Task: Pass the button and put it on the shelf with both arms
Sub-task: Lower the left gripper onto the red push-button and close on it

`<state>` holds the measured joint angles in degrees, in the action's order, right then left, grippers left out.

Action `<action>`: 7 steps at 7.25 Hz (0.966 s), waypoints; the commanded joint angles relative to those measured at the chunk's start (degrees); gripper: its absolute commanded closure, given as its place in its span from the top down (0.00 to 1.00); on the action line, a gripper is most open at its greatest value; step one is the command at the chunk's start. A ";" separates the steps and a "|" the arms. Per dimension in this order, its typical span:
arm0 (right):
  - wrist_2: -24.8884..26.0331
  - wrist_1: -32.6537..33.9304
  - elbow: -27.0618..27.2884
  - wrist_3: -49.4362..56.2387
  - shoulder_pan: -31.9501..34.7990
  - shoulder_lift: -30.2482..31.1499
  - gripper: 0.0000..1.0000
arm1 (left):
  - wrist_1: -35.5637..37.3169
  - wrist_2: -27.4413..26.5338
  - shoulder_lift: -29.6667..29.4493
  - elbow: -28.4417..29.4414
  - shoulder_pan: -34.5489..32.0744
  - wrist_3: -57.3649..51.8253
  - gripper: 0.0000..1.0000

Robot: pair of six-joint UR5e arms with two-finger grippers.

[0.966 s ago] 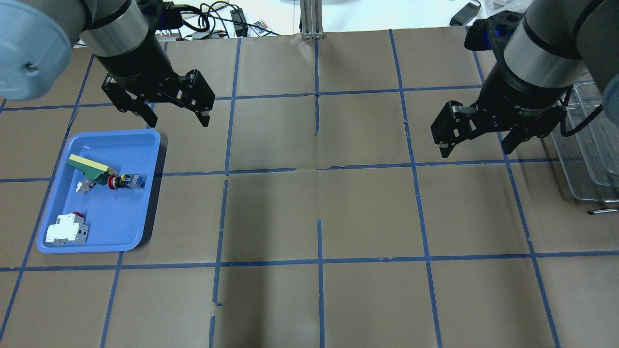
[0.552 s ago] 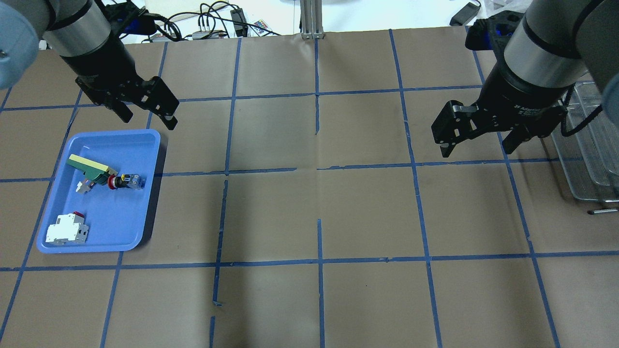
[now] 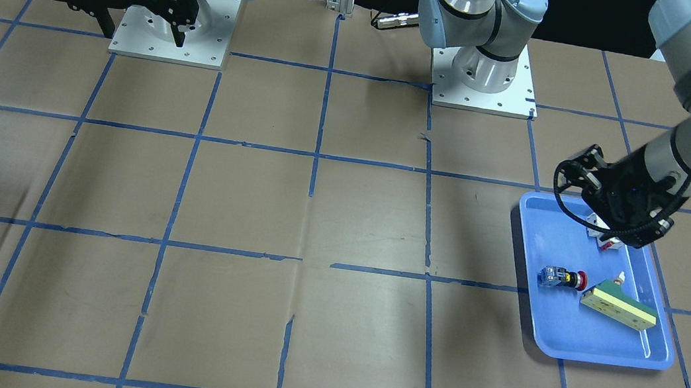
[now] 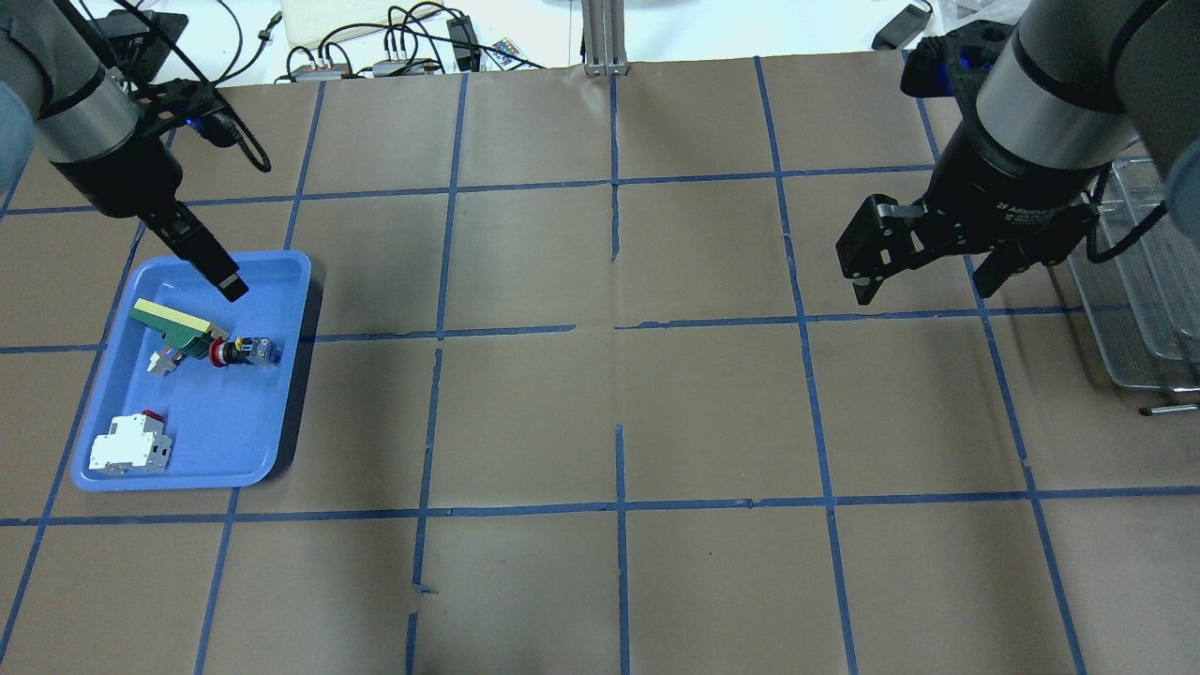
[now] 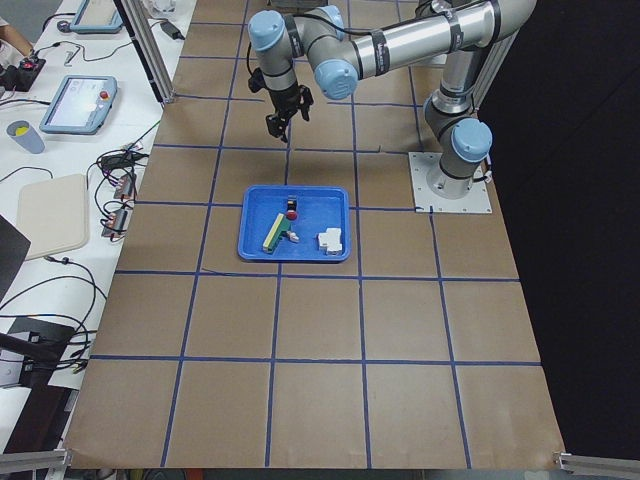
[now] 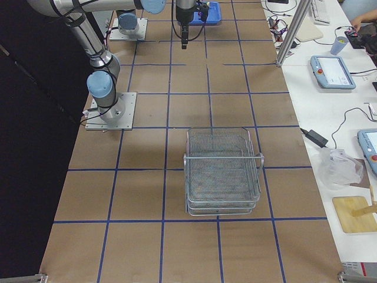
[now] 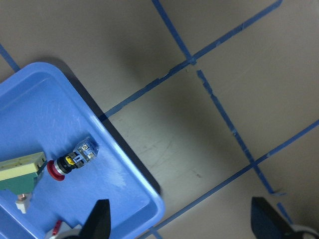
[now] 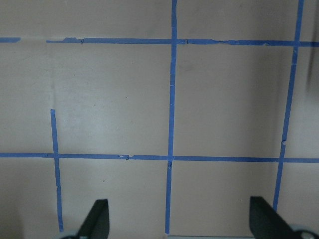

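Your left end effector (image 4: 228, 284) hangs in the air near one end of a blue tray (image 4: 281, 261), touching nothing. Its wrist camera shows the two fingers (image 7: 99, 221) spread wide apart with nothing between them. The button (image 4: 242, 352) lies on its side on the tray floor, below the fingertips and a little off to one side of them. From that wrist camera it sits ahead of the left-hand finger, red head pointing away from the tray's edge.

The button's red head is just beside a green-and-yellow slab (image 4: 178, 326) – I cannot tell if they touch. A white breaker block (image 4: 129, 445) with a red tab lies farther from the end effector, at the tray's other end, well apart from the button.

Your right end effector (image 4: 923, 286) hovers over bare brown tabletop (image 4: 619, 403) marked with blue tape lines. Its fingers are also spread apart and empty – the wrist camera there shows only paper and tape beneath them. The shelf (image 6: 222, 171), a grey wire-mesh rack of stacked baskets, stands on the tabletop just beside this end effector, on its outer side.
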<state>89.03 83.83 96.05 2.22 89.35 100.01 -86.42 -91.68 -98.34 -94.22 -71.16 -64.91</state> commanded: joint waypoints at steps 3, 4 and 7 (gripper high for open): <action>-0.26 0.20 0.01 0.15 -0.23 -0.07 1.00 | 17.85 0.44 -4.75 -8.61 11.72 -36.53 0.98; -0.35 0.37 -0.07 -0.46 -0.23 -0.16 1.00 | 17.96 3.49 -6.07 -8.52 13.66 -45.57 0.92; -0.09 0.90 0.01 0.06 -0.23 -0.16 1.00 | 17.96 12.10 -9.84 -8.44 17.80 -63.27 0.95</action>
<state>88.75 84.69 96.00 2.13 89.12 99.85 -68.53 -83.24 -106.52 -102.69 -55.16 -120.96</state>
